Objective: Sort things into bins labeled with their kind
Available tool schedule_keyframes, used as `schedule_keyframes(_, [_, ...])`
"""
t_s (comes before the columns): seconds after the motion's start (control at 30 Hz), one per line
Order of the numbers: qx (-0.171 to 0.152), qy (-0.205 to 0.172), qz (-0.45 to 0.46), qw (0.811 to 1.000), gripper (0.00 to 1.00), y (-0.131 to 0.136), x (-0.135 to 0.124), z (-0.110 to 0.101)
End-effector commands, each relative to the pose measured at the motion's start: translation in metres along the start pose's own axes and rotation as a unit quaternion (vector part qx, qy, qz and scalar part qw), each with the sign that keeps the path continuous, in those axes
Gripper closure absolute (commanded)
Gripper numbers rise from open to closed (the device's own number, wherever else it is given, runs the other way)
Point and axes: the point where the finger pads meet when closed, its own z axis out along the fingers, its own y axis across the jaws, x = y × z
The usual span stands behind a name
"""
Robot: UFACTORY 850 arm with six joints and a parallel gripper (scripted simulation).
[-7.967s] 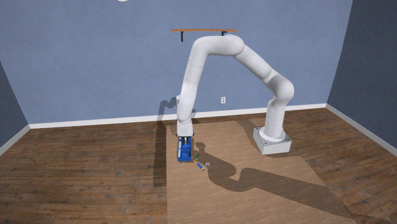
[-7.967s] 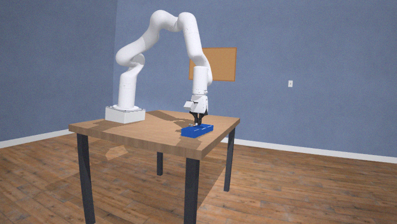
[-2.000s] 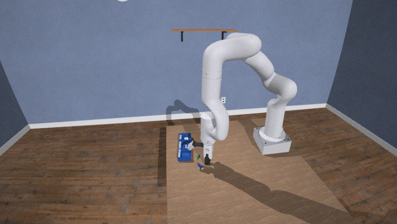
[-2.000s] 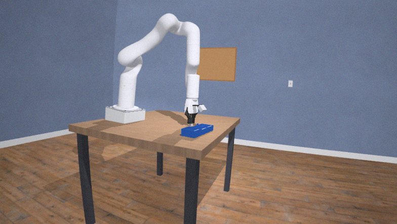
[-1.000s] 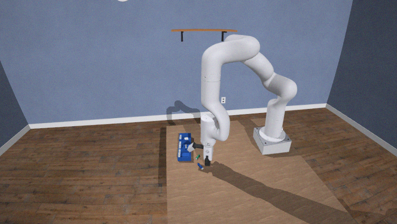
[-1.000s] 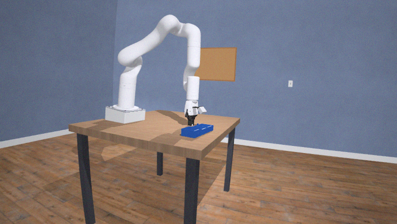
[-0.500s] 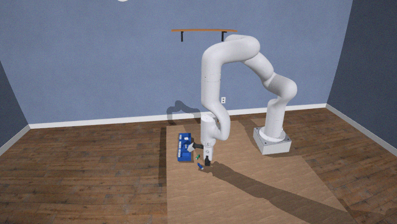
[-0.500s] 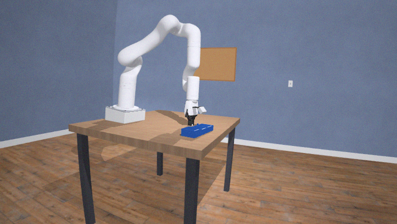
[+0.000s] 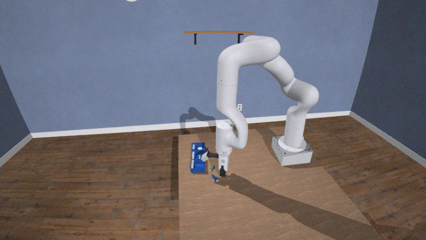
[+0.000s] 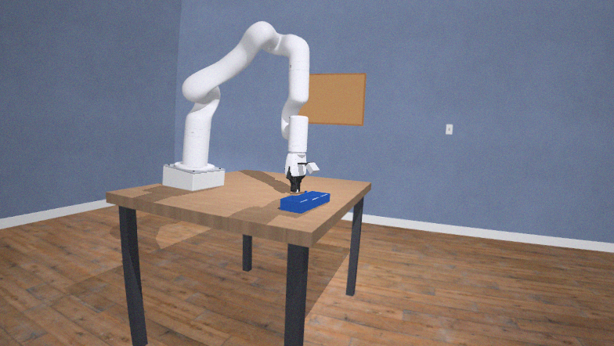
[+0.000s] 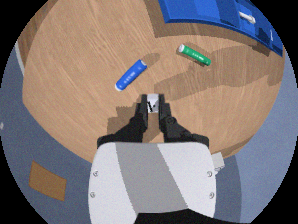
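1. The tabletop [image 10: 240, 206] was light wood on dark legs, standing on a plank floor in a room with blue walls. A cork board [image 10: 336, 99] hung on the wall behind the arm, and a wall outlet [image 10: 449, 128] sat further along the same wall.
2. The blue bins [image 9: 198, 158] stood in a row near one edge of the tabletop; their labels were too small to read.
3. A blue cylinder [image 11: 131, 75] and a green cylinder [image 11: 193, 55] lay on the tabletop, apart from each other, between the end effector and the bins.
4. The arm [image 10: 240, 55] rose from its base block [image 10: 193, 176], arched over, and pointed its last link straight down beside the bins.
5. The end effector [image 11: 153, 106] was raised off the tabletop, its black fingers pinching a small white-grey thing [image 11: 152, 103]; its kind could not be told. It hung above the wood, near the blue cylinder.
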Motion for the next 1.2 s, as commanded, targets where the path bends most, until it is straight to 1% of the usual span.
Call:
schedule_keyframes(0.0, [0.001, 0.001, 0.000, 1.000, 1.00, -0.001, 0.001, -0.015])
schedule_keyframes(0.13, [0.001, 0.001, 0.000, 1.000, 1.00, -0.001, 0.001, -0.028])
schedule_keyframes(0.2, [0.001, 0.001, 0.000, 1.000, 1.00, -0.001, 0.001, -0.028])
schedule_keyframes(0.43, [0.001, 0.001, 0.000, 1.000, 1.00, -0.001, 0.001, -0.051])
schedule_keyframes(1.0, [0.001, 0.001, 0.000, 1.000, 1.00, -0.001, 0.001, -0.051])
schedule_keyframes(1.17, [0.001, 0.001, 0.000, 1.000, 1.00, 0.009, 0.029, -0.051])
